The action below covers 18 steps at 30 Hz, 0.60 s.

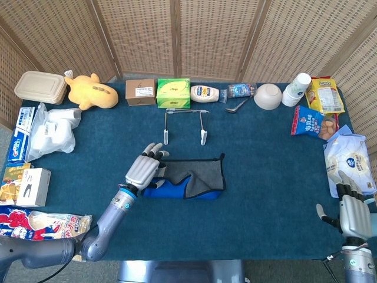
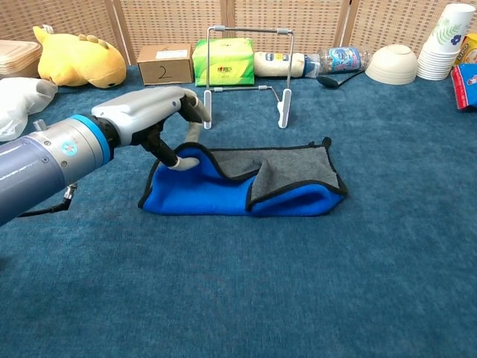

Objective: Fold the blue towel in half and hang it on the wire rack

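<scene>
Two hands share this tabletop scene, and only one is at work. At left, the left hand (image 2: 153, 119) pinches the far edge of the raised flap at the towel's left end, thumb on the blue face and fingers behind it, lifting that edge off the table (image 1: 253, 194) so the blue underside shows. The towel lies folded at mid-table, grey face up with a black trim, just in front of the rack (image 2: 246, 71), which stands upright and bare, apart from the cloth.

The chest view shows the pinch plainly, the raised blue flap and the rack's wire frame against a cardboard box (image 2: 165, 63) and a green tissue box (image 2: 222, 61). The head view shows the left hand (image 1: 144, 171) from above, fingers bunched over the towel's (image 1: 191, 177) left end, and the rack (image 1: 184, 125) as two white feet and thin wires.

Only the head view takes in the right hand (image 1: 352, 213), at the table's lower right corner beside a white bag (image 1: 349, 160); it holds nothing, fingers straight and slightly apart, well away from the towel.
</scene>
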Tool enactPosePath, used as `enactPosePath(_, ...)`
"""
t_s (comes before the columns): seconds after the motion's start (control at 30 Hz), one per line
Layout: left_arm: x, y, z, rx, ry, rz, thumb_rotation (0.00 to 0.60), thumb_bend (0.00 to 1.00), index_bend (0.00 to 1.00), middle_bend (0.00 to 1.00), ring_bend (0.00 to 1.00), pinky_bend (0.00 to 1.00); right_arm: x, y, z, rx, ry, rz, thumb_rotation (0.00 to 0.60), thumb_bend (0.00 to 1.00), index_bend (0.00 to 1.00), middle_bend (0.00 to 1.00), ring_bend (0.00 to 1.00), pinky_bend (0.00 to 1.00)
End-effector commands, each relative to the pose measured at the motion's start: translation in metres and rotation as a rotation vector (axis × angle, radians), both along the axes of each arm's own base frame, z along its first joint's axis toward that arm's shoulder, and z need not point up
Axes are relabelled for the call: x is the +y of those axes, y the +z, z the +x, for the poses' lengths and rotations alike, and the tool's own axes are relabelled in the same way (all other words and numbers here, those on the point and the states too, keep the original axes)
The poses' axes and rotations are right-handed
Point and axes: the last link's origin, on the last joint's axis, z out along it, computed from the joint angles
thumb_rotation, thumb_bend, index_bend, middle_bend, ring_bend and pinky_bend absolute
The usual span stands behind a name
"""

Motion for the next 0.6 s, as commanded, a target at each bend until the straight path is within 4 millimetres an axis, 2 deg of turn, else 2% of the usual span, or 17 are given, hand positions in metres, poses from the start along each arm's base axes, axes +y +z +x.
enactPosePath(0.03,0.007,0.0,-0.003,-0.007,0.02,0.023,0.6,0.4,0.7,0.24,0.0,0.0,-0.001,-0.001,0.0,0.0,0.001,0.001,0.6,0.33,0.12,0.03,0.0,0.0)
enactPosePath(0.6,0.018,-0.01,-0.025,0.055,0.059,0.094,0.6,0.4,0.68,0.24,0.0,0.0,0.001,0.001,0.0,0.004,-0.004,-0.004,0.6,0.33,0.12,0.03,0.0,0.0)
